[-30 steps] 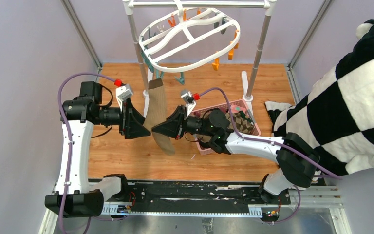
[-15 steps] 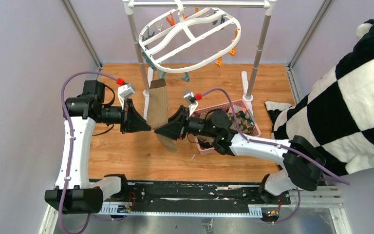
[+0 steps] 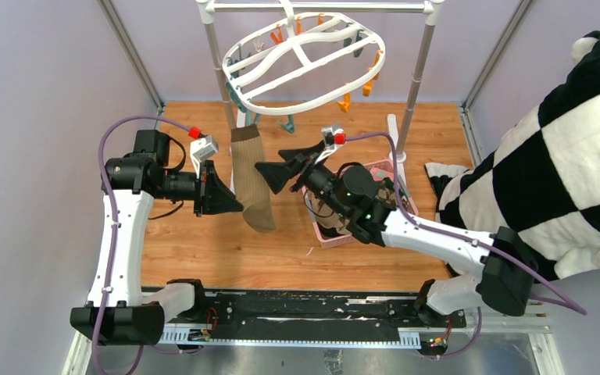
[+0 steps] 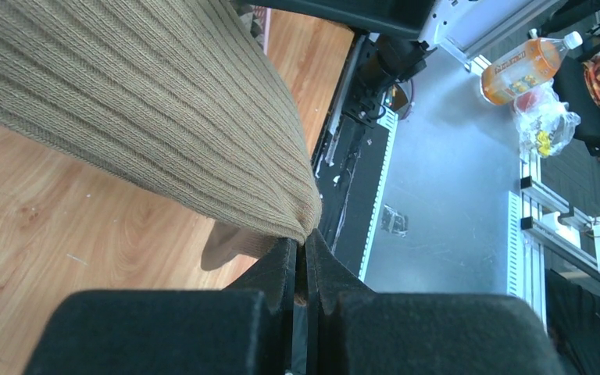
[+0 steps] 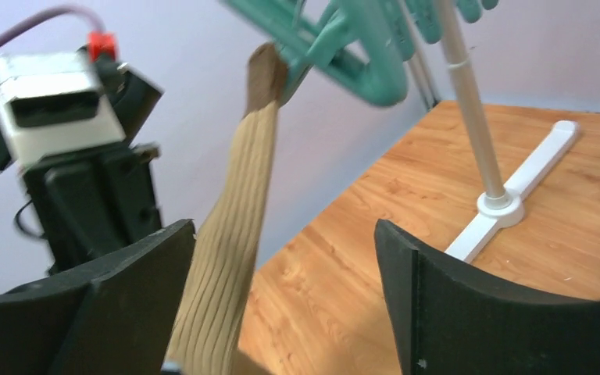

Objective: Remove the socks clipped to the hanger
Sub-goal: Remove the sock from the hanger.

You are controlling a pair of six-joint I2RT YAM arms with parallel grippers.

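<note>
One olive-brown ribbed sock hangs from a teal clip on the left rim of the white oval hanger. My left gripper is shut on the sock's left edge, low down; in the left wrist view its jaws pinch a fold of the sock. My right gripper stands open just right of the sock's upper half. In the right wrist view the sock runs down beside the left finger of the right gripper, under the teal clip.
The hanger hangs on a grey pole rack with white feet. A pink slotted basket holding socks sits under my right arm. A black-and-white checked plush cloth fills the right side. Orange clips dangle from the hanger's back and right rim.
My right gripper opened, let go of the sock and moved up and back toward the clip. My left gripper shut on the sock's edge. The sock now hangs straighter.
</note>
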